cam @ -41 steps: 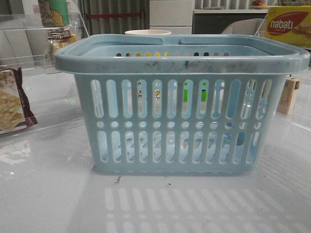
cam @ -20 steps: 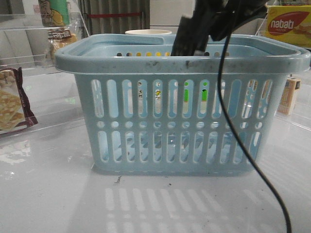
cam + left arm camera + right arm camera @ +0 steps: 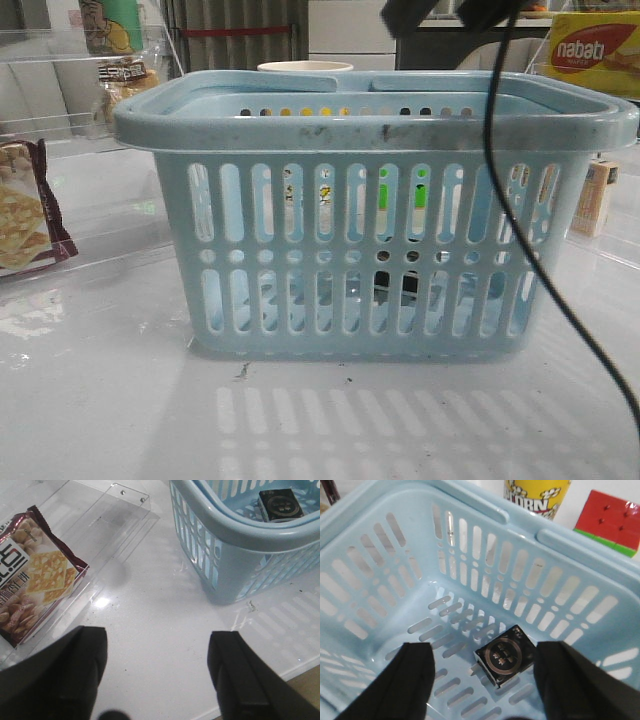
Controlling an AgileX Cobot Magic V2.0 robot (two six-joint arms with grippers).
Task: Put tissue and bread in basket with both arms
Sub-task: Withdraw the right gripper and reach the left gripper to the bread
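Observation:
The light-blue basket (image 3: 375, 130) stands mid-table. The tissue, a small black pack (image 3: 506, 655), lies on the basket floor; it shows as a black patch through the slots (image 3: 395, 290) and over the rim (image 3: 280, 504). My right gripper (image 3: 487, 680) is open and empty above the pack, clear of the basket's mouth; its arm shows at the top of the front view (image 3: 430, 15). The bread (image 3: 125, 80), in a clear wrapper, sits on the clear shelf at the back left. My left gripper (image 3: 157, 675) is open and empty over bare table, left of the basket (image 3: 235, 545).
A maroon-edged cracker packet (image 3: 25, 215) lies on a clear tray at the left (image 3: 35, 575). A black cable (image 3: 530, 260) hangs in front of the basket. A popcorn cup (image 3: 537, 497) and a colour cube (image 3: 612, 522) stand behind it. A yellow box (image 3: 590, 50) is back right.
The right gripper came down into the basket, let go of the black tissue pack and has risen. The pack now lies on the basket floor.

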